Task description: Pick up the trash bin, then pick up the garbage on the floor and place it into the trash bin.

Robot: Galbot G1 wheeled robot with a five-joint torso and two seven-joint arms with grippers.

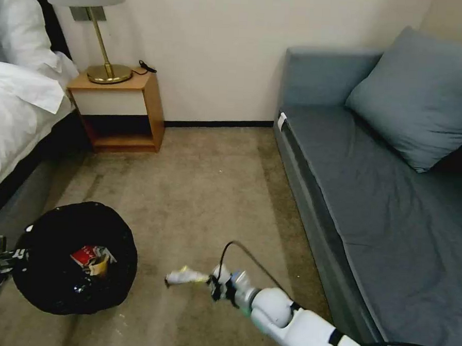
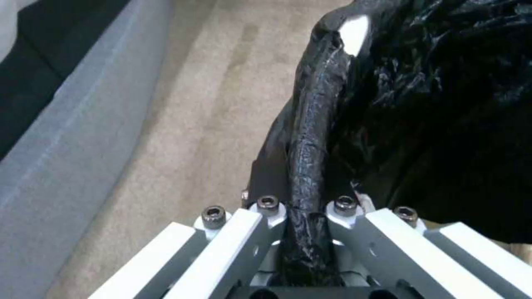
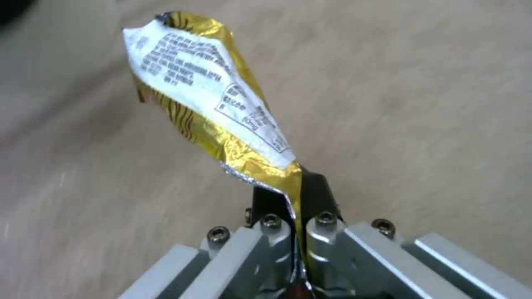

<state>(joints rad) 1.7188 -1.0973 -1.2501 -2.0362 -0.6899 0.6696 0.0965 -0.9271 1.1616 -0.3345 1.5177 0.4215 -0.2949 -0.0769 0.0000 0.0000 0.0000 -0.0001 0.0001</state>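
A: Bin (image 1: 55,282), where is it?

B: Lower left of the head view, over the carpet (image 1: 204,192), its black bag (image 1: 41,245) lining the mouth. The left tool (image 1: 10,258) sits at the bin's left rim, pressed together on it. In the left wrist view the tool (image 2: 306,195) pinches the bag-covered rim (image 2: 310,137) between its dark fingers (image 2: 266,174), and a patch of white bin wall (image 2: 353,29) shows through at the top of the frame.

A: Anything inside?

B: Yes. A red-white wrapper (image 1: 86,255) lies at the bottom, with a tan piece (image 1: 100,266) touching its right side.

A: And the right tool?

B: Lower centre of the head view, to the right of the bin and apart from it. The right tool (image 1: 214,284) is closed on a gold wrapper (image 1: 184,277), which sticks out toward the bin. In the right wrist view the tool (image 3: 296,195) pinches the wrapper's narrow end, and the wrapper (image 3: 210,99) fans out toward the upper left of the frame, its white printed panel facing the camera, gold with dark stripes along the edge.

A: The surroundings?

B: A nightstand (image 1: 121,110) with a brass lamp (image 1: 106,47) in the upper left, a bed (image 1: 11,120) at the left edge, a grey-blue sofa (image 1: 384,201) along the right.
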